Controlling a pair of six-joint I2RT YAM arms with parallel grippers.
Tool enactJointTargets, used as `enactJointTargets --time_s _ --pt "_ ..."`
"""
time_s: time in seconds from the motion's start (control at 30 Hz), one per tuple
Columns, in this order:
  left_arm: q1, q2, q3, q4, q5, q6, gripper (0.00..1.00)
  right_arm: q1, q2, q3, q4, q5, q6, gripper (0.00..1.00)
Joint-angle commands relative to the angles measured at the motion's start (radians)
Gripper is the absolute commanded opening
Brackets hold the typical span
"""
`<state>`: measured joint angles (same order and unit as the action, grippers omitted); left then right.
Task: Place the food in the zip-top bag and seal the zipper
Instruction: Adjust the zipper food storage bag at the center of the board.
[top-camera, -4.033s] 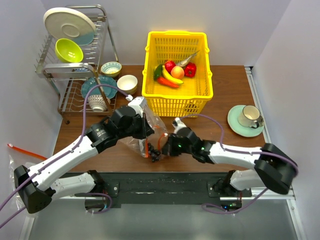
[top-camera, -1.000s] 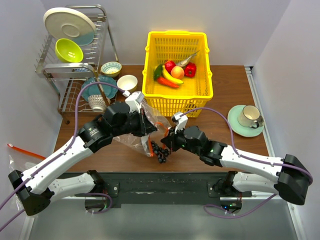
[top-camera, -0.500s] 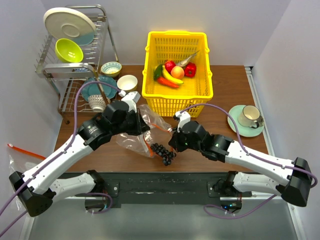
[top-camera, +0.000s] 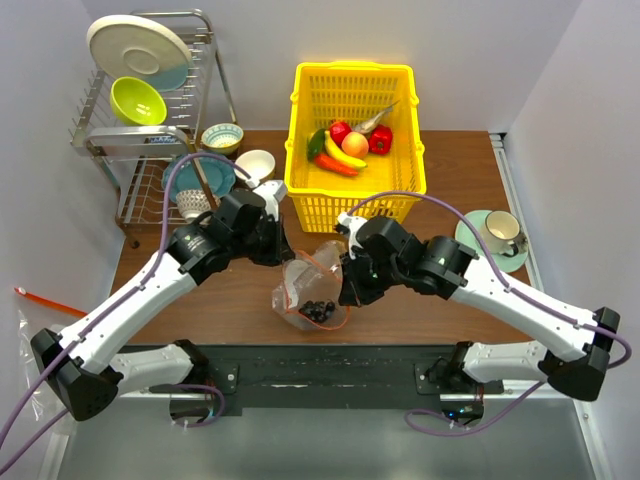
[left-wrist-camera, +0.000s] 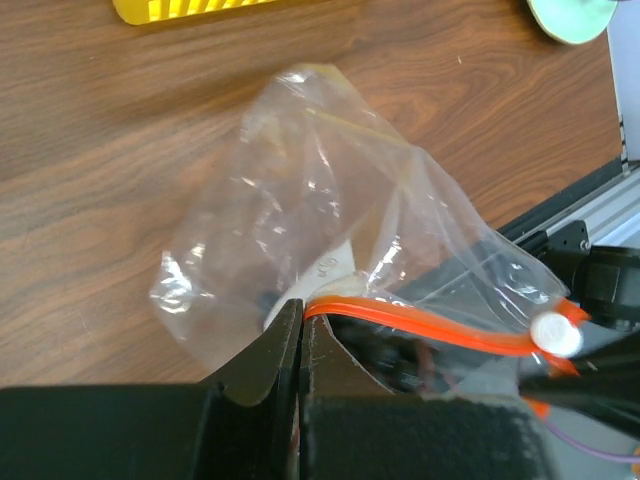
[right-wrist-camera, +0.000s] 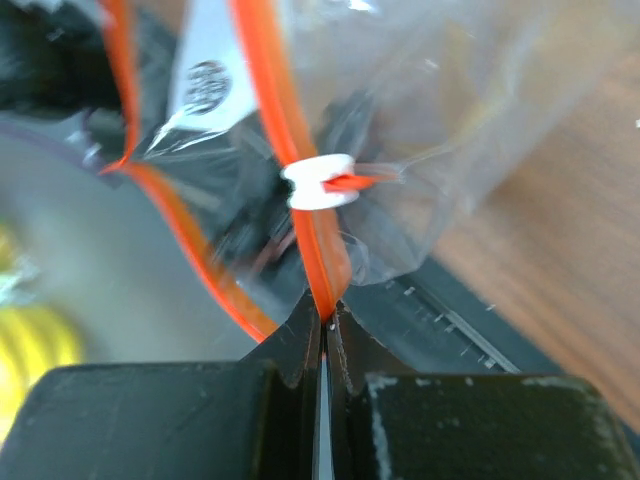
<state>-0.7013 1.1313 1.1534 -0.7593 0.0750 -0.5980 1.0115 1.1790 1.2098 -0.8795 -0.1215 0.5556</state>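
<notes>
1. Nearest the arms, the zip-top bag (top-camera: 300, 292) has been pulled up by its mouth. A moment ago it was tipped on its side.
2. The dark grapes (top-camera: 318, 311) are now seen down inside the bag. Before, they were spilling out at its mouth.
3. The left gripper (left-wrist-camera: 300, 318) is squeezed tight on one end of the zipper (left-wrist-camera: 420, 326). The right gripper (right-wrist-camera: 325, 318) is pinched tight on the same strip, just by the white end piece (right-wrist-camera: 318, 182).
4. The mouth is held open between them, so nothing has been sealed yet.
5. Farther back, the banana (top-camera: 345, 155), apple (top-camera: 340, 129), peach (top-camera: 355, 143), pepper (top-camera: 380, 139) and cucumber (top-camera: 316, 143) are left unmoved in the yellow basket (top-camera: 300, 170). Only one piece looks done, and a lot is still to be packed.
</notes>
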Motion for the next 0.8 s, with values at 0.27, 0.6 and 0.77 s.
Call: enactJointTargets --time_s 0.27,0.6,0.77 --pt "0.019 -0.07 0.0 0.012 0.048 0.032 0.0 -0.12 0.047 0.219 -0.007 -0.179 0.052 0.0" --pt "0.017 -0.07 0.424 -0.34 -0.149 0.096 0.0 -0.149 0.267 0.241 0.338 -0.4 0.187 0.0" --pt "0.017 -0.102 0.45 -0.353 -0.146 0.084 0.0 -0.148 0.306 0.283 0.355 -0.363 0.178 0.05"
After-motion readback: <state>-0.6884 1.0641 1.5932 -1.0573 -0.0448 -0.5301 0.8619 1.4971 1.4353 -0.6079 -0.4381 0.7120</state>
